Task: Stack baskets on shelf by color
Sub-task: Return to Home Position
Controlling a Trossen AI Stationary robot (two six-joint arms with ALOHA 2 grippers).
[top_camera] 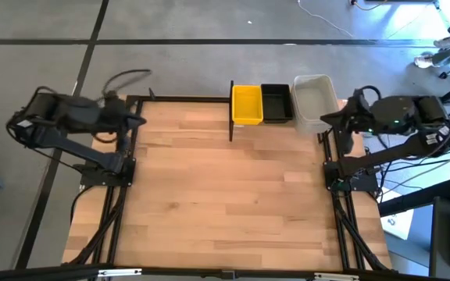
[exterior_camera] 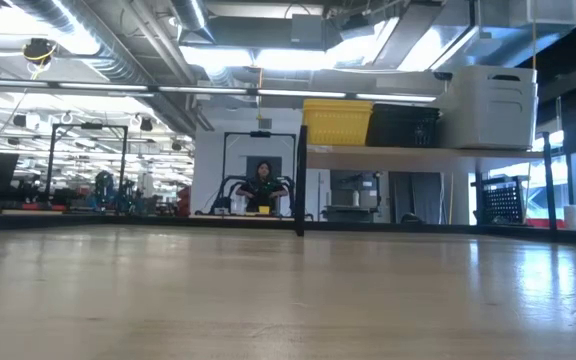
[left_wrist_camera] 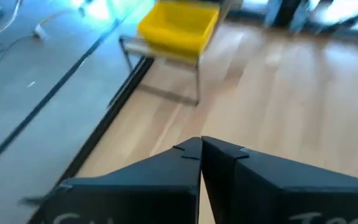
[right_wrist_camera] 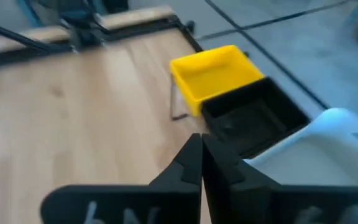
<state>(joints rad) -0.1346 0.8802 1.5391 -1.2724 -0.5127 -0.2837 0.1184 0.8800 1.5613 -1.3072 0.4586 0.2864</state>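
Left gripper [left_wrist_camera: 201, 148] and right gripper [right_wrist_camera: 202, 143], both clenched empty near the tabletop's [top_camera: 225, 203] far corners, flank the baskets [top_camera: 276, 102] colour-stacked on the shelf [exterior_camera: 388, 152]; only homing apparently needs finishing.

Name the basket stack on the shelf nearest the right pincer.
The whitish-grey stack, at the row's right end beside the right pincer; the black stack is in the middle, the yellow stack farthest.

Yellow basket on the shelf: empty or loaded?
Empty. The high view looks straight down into the yellow basket and shows only its bare yellow floor. The right wrist view shows the same.
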